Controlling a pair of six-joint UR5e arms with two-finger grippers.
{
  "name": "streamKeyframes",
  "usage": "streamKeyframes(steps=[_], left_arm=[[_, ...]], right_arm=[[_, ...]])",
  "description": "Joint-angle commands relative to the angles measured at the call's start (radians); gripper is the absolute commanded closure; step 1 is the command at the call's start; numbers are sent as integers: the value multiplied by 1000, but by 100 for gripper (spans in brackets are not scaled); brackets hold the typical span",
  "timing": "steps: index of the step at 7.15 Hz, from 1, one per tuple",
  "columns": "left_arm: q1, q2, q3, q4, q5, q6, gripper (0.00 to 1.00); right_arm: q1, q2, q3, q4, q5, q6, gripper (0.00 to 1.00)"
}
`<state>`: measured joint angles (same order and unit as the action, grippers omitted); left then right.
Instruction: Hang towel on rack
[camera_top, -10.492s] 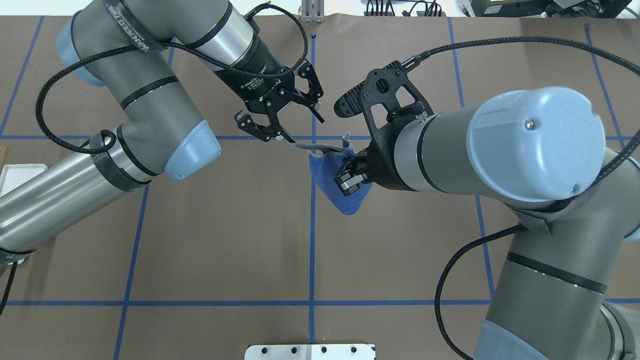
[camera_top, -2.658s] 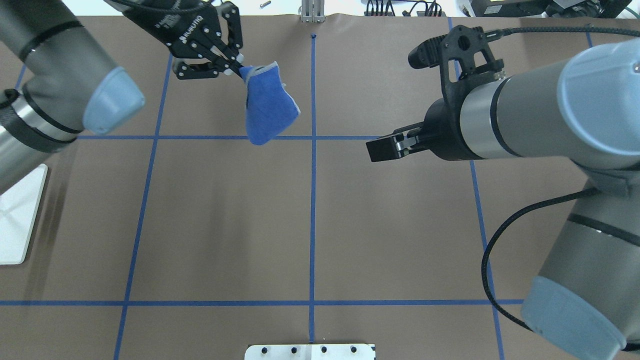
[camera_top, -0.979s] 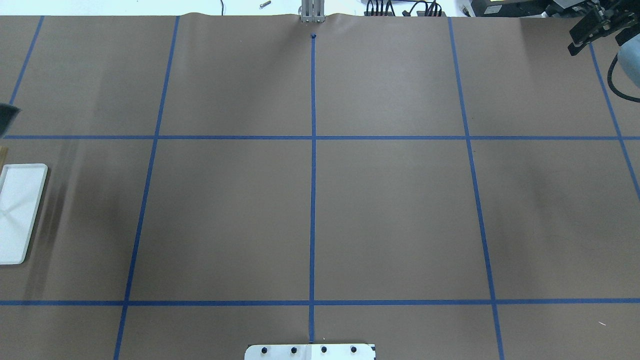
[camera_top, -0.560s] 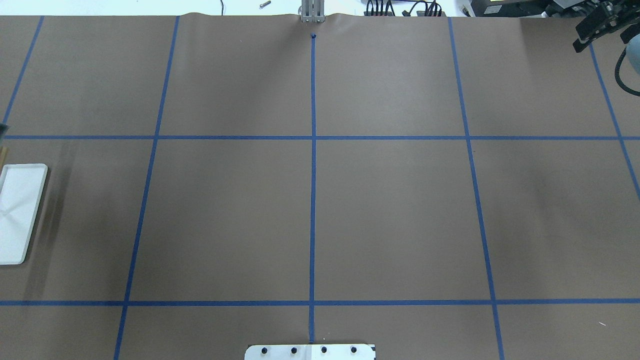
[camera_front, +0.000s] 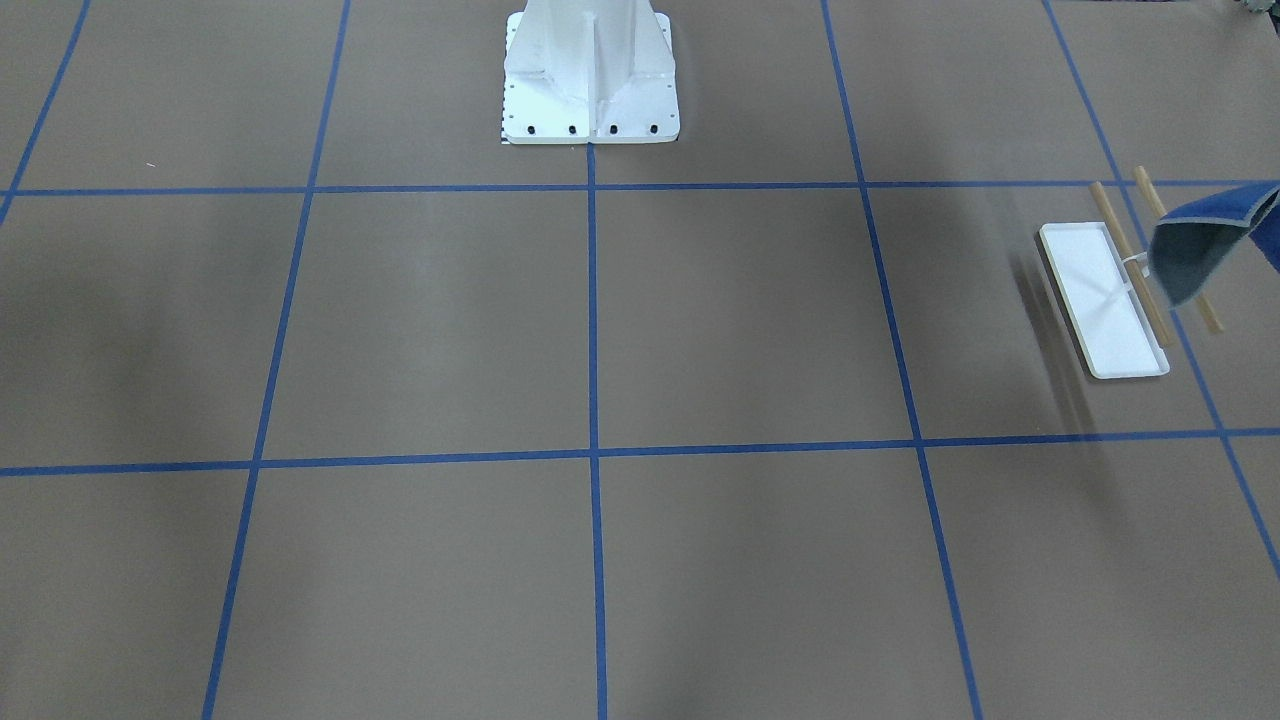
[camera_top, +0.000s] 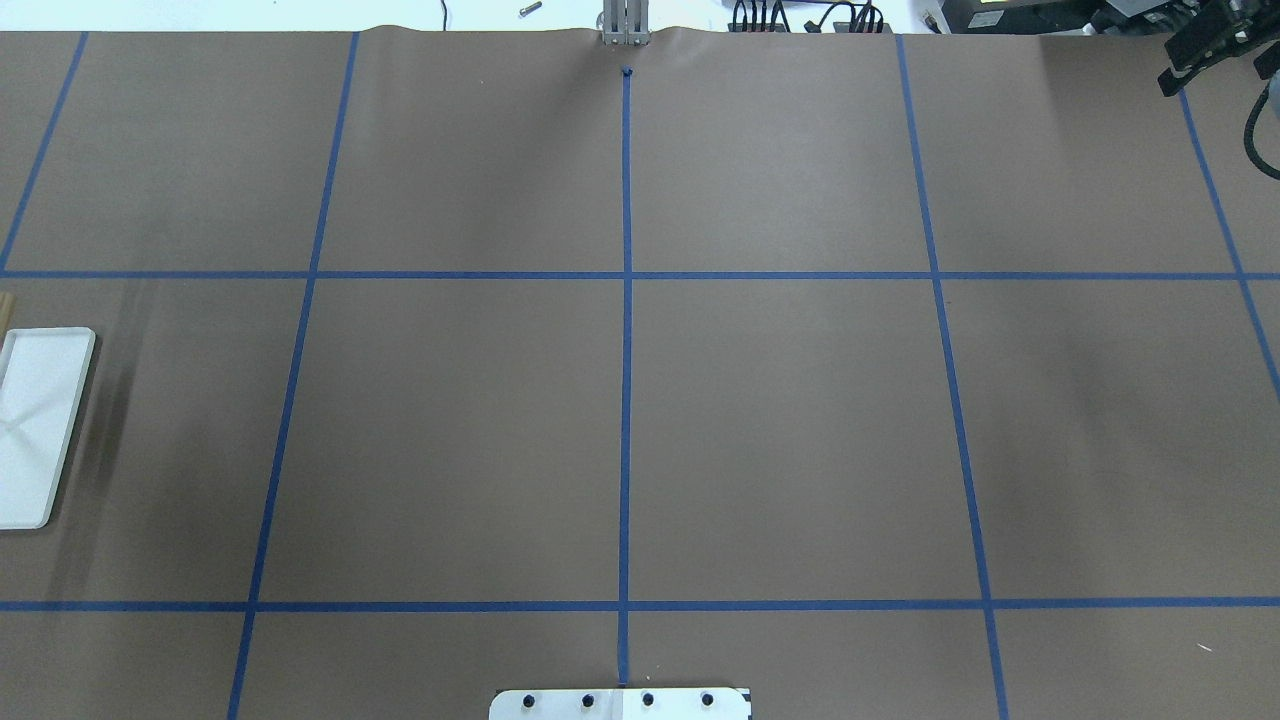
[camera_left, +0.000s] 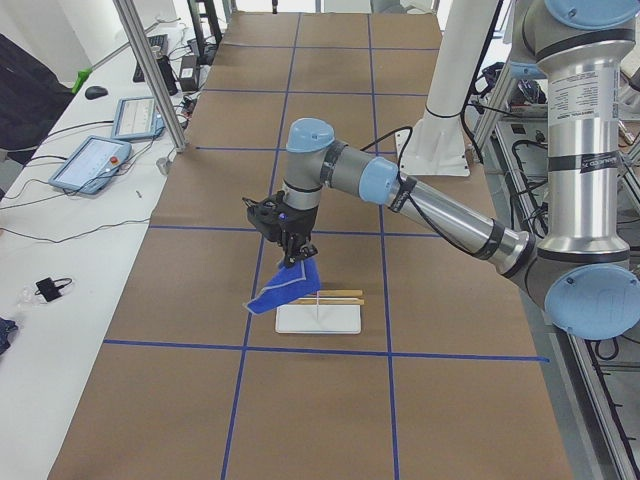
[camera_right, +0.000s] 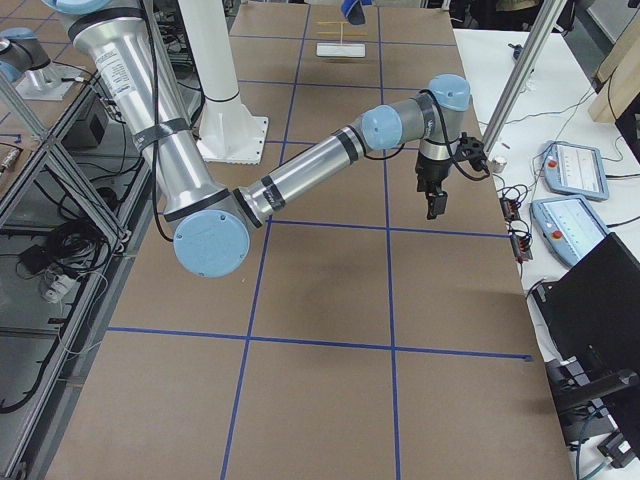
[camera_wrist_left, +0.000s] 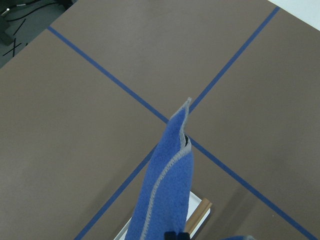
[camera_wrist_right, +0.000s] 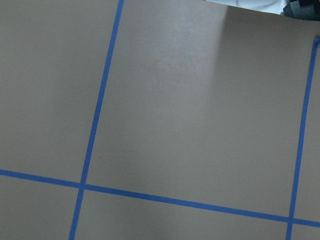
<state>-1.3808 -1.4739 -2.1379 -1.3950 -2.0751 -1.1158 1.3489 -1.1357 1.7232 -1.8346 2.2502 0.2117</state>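
Observation:
The blue towel (camera_left: 286, 292) hangs in the air from my left gripper (camera_left: 291, 262), just above the near end of the rack's two wooden rods (camera_left: 338, 296). The left wrist view shows the towel (camera_wrist_left: 167, 190) drooping from a dark fingertip at the bottom edge, with the rack's base and a rod end (camera_wrist_left: 199, 214) below. The rack (camera_front: 1102, 300) stands at the table's left end; the towel (camera_front: 1200, 248) overlaps its rods there. Only the base (camera_top: 35, 425) and a bit of a rod's end show overhead. My right gripper (camera_right: 432, 207) hangs over the table's far right side; I cannot tell whether it is open or shut.
The brown paper table carries a blue tape grid. The white robot pedestal (camera_front: 590, 75) stands at the middle of the robot's edge. Tablets lie on the side tables (camera_left: 95, 160) (camera_right: 570, 165). A metal post (camera_left: 150, 70) rises near the far edge.
The left arm carried the towel out of the overhead view to the left, toward the rack. The right arm's black wrist part has drawn back further into the top right corner.

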Motion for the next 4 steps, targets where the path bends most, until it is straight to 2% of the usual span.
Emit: streamKeyframes(steps=[1,2,4], left_arm=[[34,-29,31,60,-72,-67,100],[101,-73,103,59,-72,-138,100],[123,-68,112,62,-71,-138,100]], right_arm=[[1,-6,30,-17,0,1,0],[0,-3,45,-40,0,2,0],[-2,2,48,-40,0,2,0]])
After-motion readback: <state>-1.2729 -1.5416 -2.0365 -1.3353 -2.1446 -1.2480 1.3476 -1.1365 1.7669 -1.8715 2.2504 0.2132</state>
